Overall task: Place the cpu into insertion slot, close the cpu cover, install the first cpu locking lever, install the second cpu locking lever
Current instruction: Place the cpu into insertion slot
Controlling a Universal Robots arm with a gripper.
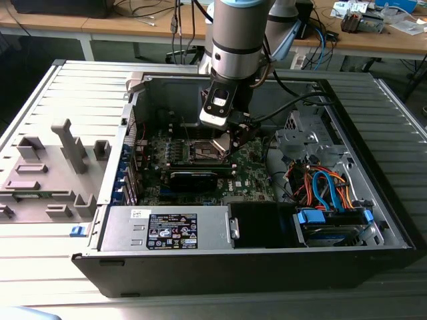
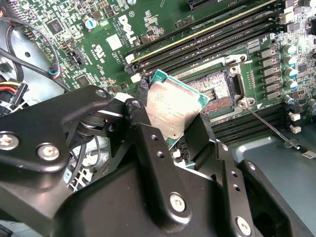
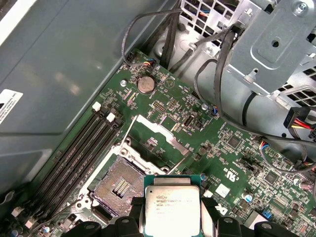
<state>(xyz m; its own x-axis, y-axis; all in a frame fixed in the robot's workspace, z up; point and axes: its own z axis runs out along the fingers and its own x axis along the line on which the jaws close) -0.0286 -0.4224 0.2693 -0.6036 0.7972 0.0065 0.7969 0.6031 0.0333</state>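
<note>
My gripper (image 2: 170,118) is shut on the cpu (image 2: 170,106), a flat square chip with a silver-grey top, held by two opposite edges between black fingers (image 2: 200,136). The chip hangs tilted just above and beside the insertion slot (image 2: 215,91), not touching it. In the first wrist view the cpu (image 3: 172,210) is right next to the bare dark slot (image 3: 118,185). The cpu cover (image 3: 160,132) stands swung open behind the slot. A thin wire lever (image 2: 269,126) sticks out, unlatched. In the exterior view the gripper (image 1: 230,141) hovers over the slot (image 1: 202,151) inside the case.
Long black memory slots (image 3: 81,153) run along one side of the socket. A drive cage (image 1: 307,137) with bundled cables (image 1: 323,187) fills the exterior view's right of the case. The power supply (image 1: 167,230) lies at the front. A grey fixture (image 1: 50,167) stands outside on the exterior view's left.
</note>
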